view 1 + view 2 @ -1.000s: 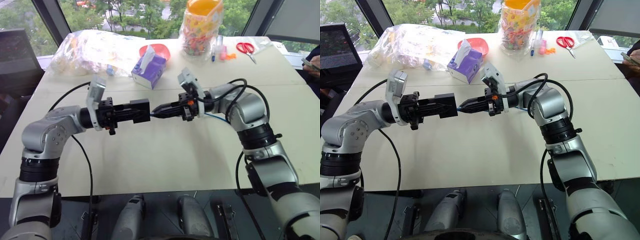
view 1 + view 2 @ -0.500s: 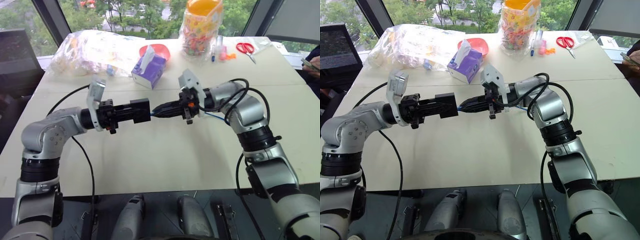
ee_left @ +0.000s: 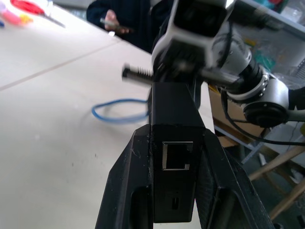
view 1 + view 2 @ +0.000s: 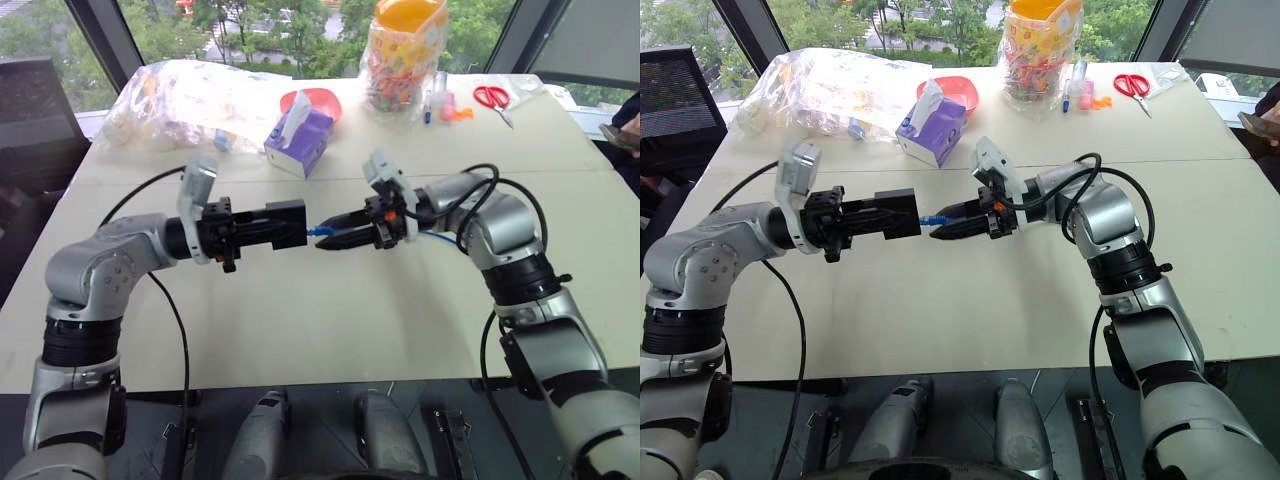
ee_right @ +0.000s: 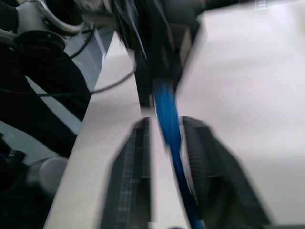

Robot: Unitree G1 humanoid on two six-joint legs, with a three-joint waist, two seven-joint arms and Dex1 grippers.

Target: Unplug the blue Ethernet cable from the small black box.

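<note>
Left eye view shows me my left gripper (image 4: pixel 297 224) clamped on the small black box (image 4: pixel 287 223) above the table (image 4: pixel 330 320); my right gripper (image 4: pixel 327 237) has its fingers parted around the blue Ethernet cable (image 4: pixel 320 231), whose plug sits in the box

Daylight came through the windows (image 4: pixel 250 30) behind the table (image 4: pixel 330 310), and the scene was bright and evenly lit. The pale tabletop nearest the windows looked washed out, and the clear plastic bag (image 4: pixel 180 95) there carried soft glare. Shadows on the table were faint and diffuse. Both head views were sharp across the table. In the right wrist view everything was smeared by motion blur: the blue Ethernet cable (image 5: pixel 167 119) was a soft streak. In the left wrist view the small black box (image 3: pixel 174 157) was crisp, while the right gripper (image 3: pixel 193 57) beyond it was blurred.
</note>
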